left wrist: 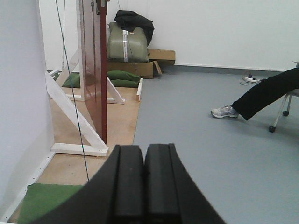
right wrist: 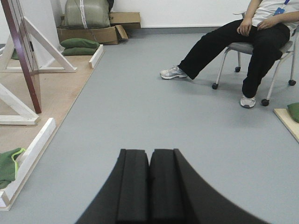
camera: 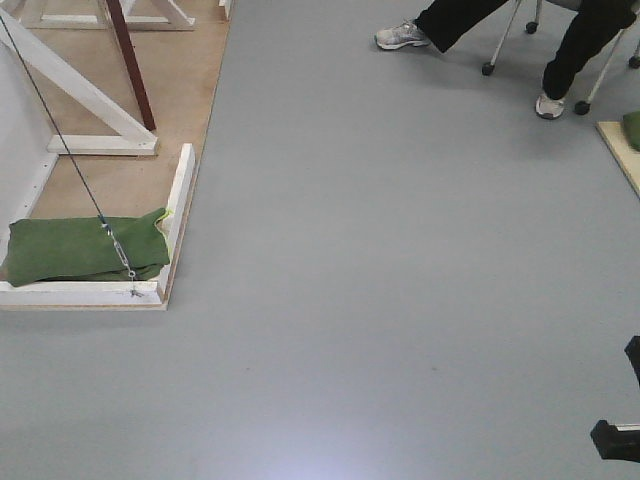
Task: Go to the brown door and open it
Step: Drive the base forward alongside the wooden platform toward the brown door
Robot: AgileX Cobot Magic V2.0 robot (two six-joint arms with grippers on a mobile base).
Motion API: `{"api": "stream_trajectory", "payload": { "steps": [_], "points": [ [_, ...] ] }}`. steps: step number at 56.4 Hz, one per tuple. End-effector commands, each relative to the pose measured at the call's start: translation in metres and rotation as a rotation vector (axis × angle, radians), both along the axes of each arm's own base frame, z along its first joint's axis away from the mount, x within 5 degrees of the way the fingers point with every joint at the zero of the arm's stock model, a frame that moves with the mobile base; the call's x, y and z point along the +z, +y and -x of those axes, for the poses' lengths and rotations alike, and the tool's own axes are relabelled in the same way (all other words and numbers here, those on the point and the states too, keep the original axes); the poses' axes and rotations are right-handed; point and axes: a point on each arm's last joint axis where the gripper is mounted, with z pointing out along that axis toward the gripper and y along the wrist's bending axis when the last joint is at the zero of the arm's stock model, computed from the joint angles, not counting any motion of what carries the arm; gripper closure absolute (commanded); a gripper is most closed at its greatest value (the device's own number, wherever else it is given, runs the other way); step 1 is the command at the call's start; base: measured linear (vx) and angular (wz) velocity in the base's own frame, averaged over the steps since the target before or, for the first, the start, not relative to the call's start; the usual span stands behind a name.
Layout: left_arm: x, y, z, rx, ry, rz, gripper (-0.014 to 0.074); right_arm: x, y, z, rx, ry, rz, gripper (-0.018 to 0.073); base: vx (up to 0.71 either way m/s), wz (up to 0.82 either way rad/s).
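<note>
The brown door point(left wrist: 96, 84) is a glossy reddish-brown panel standing on a wooden platform to my left, held in a white frame. I see it almost edge-on. The front view shows only its lower edge point(camera: 130, 65) at the top left, and in the right wrist view the brown door point(right wrist: 23, 60) leans across the far left. A dark handle shows at the top of the left wrist view. My left gripper point(left wrist: 144, 148) is shut with nothing between its pads and points towards the floor beside the platform. My right gripper point(right wrist: 149, 153) is also shut and empty over grey floor. Both are well short of the door.
White support beams point(camera: 95, 105) brace the frame, and a thin cable point(camera: 60, 140) runs down to a green sandbag point(camera: 85, 250). A person point(right wrist: 252, 46) sits on a wheeled chair to the right. Cardboard boxes point(left wrist: 140, 67) and bags stand by the far wall. Grey floor point(camera: 400, 280) lies ahead.
</note>
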Motion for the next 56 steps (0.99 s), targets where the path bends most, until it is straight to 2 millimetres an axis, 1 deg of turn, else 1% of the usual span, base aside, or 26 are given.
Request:
{"api": "stream_trajectory", "payload": {
  "steps": [1,22,56],
  "points": [
    [0.0131,-0.0007,0.0018,-0.010,-0.105,0.000,0.0599,0.0062,-0.0005,-0.0008,-0.006,-0.087,0.004,0.0559,0.18,0.04],
    [0.0131,-0.0007,0.0018,-0.010,-0.105,0.000,0.0599,0.0062,-0.0005,-0.0008,-0.006,-0.087,0.004,0.0559,0.18,0.05],
    [0.0131,-0.0007,0.0018,-0.010,-0.105,0.000,0.0599,0.0062,-0.0005,-0.0008,-0.006,-0.087,0.004,0.0559,0.23,-0.09]
  ]
}}
